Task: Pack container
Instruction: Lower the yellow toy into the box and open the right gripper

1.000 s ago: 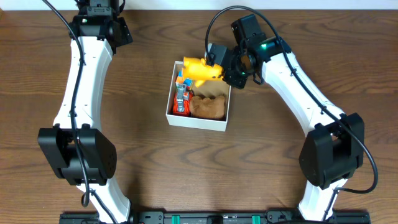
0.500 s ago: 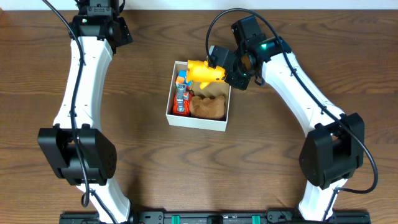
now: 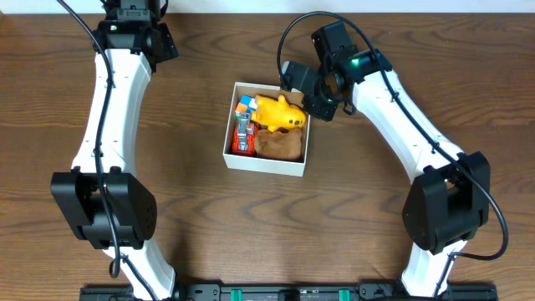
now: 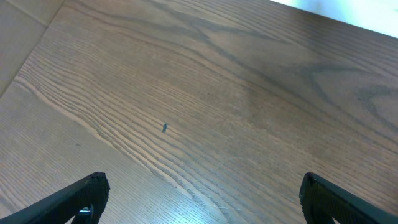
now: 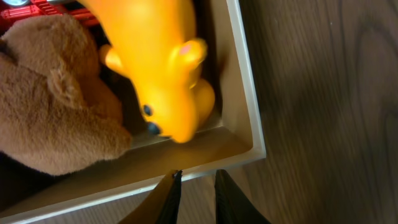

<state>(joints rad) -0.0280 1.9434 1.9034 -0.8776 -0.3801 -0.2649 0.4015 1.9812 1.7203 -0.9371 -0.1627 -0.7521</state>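
Dropped since a second ago, yellow toy [image 3: 280, 113] is now lying inside container [image 3: 263, 164], in its far-right corner, against brown plush [image 3: 278, 145]. Right gripper [image 5: 194, 198] is seen just outside that corner, fingers slightly apart, empty. Left gripper [image 4: 202, 199] is held wide apart, well away from container. One more item judged packed.

A robotics lab bench, by my reckoning, not a home or a shop. My left arm [image 3: 109, 109] and right arm [image 3: 401, 117], white with black joints, rise from a black mounting rail [image 3: 267, 293] along the bottom edge of the overhead view. Black cables [image 3: 284, 33] loop off them above a dark wood-grain table [image 3: 192, 209] that fills the frame, with a pale strip [image 3: 251, 5] along the top edge.
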